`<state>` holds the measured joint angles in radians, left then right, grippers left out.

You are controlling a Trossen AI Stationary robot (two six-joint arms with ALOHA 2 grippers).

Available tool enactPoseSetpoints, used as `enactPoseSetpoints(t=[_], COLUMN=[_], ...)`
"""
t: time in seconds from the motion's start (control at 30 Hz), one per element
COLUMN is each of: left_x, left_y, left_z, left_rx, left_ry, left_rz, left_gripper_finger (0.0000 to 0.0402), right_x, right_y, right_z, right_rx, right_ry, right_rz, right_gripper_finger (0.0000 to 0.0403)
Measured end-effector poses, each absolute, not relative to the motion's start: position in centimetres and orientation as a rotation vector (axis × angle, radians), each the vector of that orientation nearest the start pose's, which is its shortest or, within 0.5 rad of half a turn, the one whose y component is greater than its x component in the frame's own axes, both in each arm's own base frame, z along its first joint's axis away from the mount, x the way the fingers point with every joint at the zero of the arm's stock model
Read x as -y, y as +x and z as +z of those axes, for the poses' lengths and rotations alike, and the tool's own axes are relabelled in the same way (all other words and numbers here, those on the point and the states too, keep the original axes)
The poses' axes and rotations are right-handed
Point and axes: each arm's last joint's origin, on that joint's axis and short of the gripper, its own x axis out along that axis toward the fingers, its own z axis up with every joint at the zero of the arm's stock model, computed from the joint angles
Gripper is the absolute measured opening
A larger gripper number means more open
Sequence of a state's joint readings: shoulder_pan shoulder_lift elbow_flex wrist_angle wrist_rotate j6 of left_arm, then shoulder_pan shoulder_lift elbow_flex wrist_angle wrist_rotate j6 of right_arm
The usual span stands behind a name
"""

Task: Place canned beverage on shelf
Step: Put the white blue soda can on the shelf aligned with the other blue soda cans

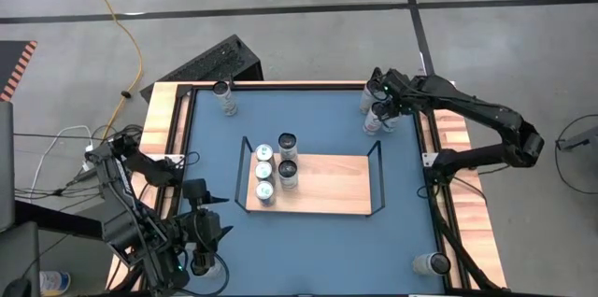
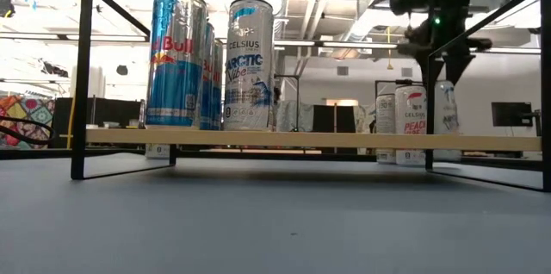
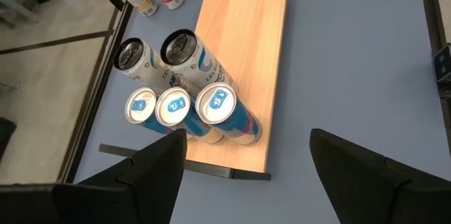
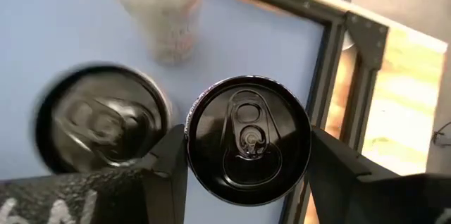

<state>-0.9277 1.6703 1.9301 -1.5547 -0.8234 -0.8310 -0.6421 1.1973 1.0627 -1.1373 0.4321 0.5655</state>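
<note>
The shelf point(image 1: 327, 185) is a light-wood board in a black wire frame at the table's middle. Several cans point(image 1: 276, 166) stand on its left end, also seen in the left wrist view point(image 3: 183, 90). Three cans point(image 1: 372, 121) are at the table's far right corner. My right gripper point(image 1: 378, 108) is above them, gripping a black-topped can point(image 4: 246, 139). In the low view my right gripper point(image 2: 442, 76) hangs at the height of the can tops. My left gripper point(image 1: 199, 199) is open and empty, near the shelf's left end. My right gripper comes from above, pointing down, with one finger point(image 4: 165, 175) on each side of the black-topped can's upper rim point(image 4: 201, 111). The fingers grip the can. The can is being lifted off the table.
A single can point(image 1: 222, 91) stands at the far left corner and another point(image 1: 432, 262) at the near right. A second black-topped can point(image 4: 99, 118) stands right beside the one between my right fingers. The shelf's right half point(image 3: 246, 41) is bare board.
</note>
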Motion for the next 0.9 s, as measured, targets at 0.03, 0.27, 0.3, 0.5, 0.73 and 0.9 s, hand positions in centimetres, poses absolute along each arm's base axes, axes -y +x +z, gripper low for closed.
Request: enactPoseSetpoints(t=[0.03,0.27,0.3,0.5,0.73,0.9], left_x=[22.0,22.0,22.0,22.1,22.0,22.0], left_y=[19.2,19.2,19.2,19.2,19.2,19.2], left_z=[40.3,40.3,40.3,40.3,40.4,40.4], left_rx=[-0.762,-0.76,-0.76,-0.759,-0.742,-0.737], left_ry=[0.211,0.212,0.212,0.211,0.238,0.249], left_rz=[0.243,0.244,0.244,0.244,0.25,0.252], left_gripper_finger=[0.0286,0.0286,0.0286,0.0286,0.0286,0.0286], right_x=[13.0,11.5,11.2,9.2,5.4,2.2], right_y=[15.5,15.5,15.5,14.9,16.2,17.5], right_z=[29.1,33.4,34.2,39.0,43.5,45.3], right_rx=[-1.021,-0.973,-0.953,-0.848,-0.633,-0.515], right_ry=[0.576,0.52,0.503,0.494,0.515,0.523], right_rz=[-1.279,-1.326,-1.349,-1.327,-1.056,-0.835], right_gripper_finger=[0.0198,0.0198,0.0198,0.0198,0.0198,0.0198])
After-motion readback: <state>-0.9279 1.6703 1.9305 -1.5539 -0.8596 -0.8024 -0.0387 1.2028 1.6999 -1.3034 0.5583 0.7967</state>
